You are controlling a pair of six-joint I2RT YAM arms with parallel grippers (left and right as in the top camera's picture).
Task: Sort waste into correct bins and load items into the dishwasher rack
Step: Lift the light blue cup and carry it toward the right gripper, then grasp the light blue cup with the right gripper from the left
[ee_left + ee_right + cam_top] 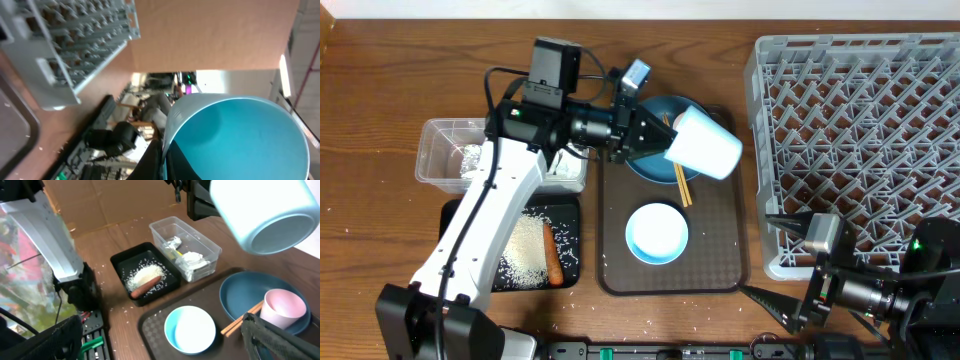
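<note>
Light blue cup (705,142) held aloft over brown tray (720,255), lay on its side, long axis toward rack (860,130), base facing rack, left gripper (655,138) clamped on rim, right gripper (775,262) gaped empty.

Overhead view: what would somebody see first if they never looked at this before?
Probably the light blue cup, held tipped on its side in the left pincer above the brown serving tray. Next, the big grey dishwasher rack on the right, with nothing in it. Then the reddish-brown sausage beside white rice in the black tray, left.
</note>
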